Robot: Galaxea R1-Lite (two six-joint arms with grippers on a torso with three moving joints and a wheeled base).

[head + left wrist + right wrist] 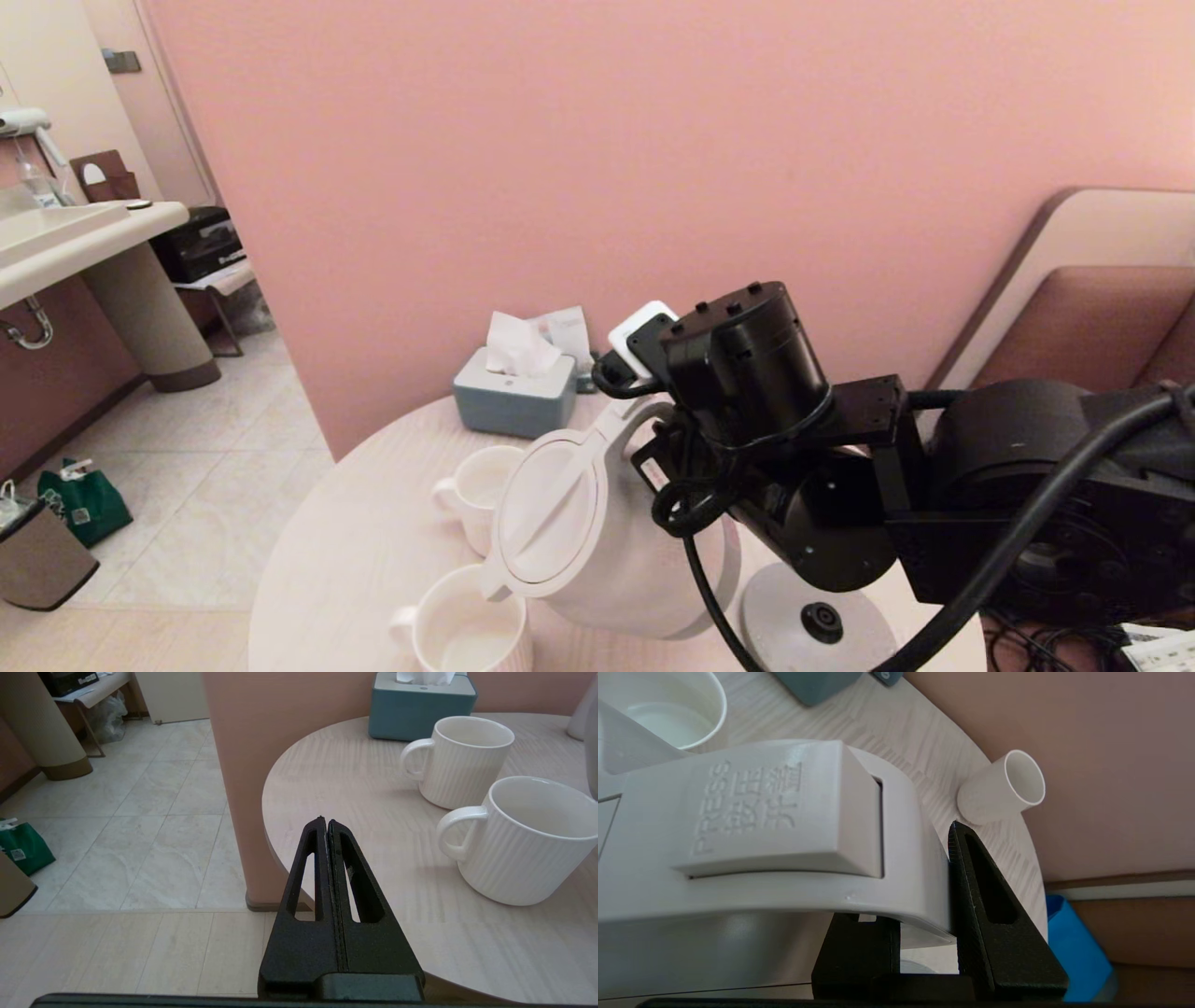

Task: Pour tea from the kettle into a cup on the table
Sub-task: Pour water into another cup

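Near cup (pixel 471 635) at 6 o'clock under tilted kettle (pixel 597 541), spout over rim for pouring; right gripper (pixel 924 905) clamping handle; left gripper (pixel 327 826) closed, empty, idle at table (pixel 350 788) edge

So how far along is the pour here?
Done: the right hand has the kettle off its base, by the handle. In hand: it is tilted, spout over the near cup, which holds some liquid. Left: finishing and setting it back. The left hand idles, shut.
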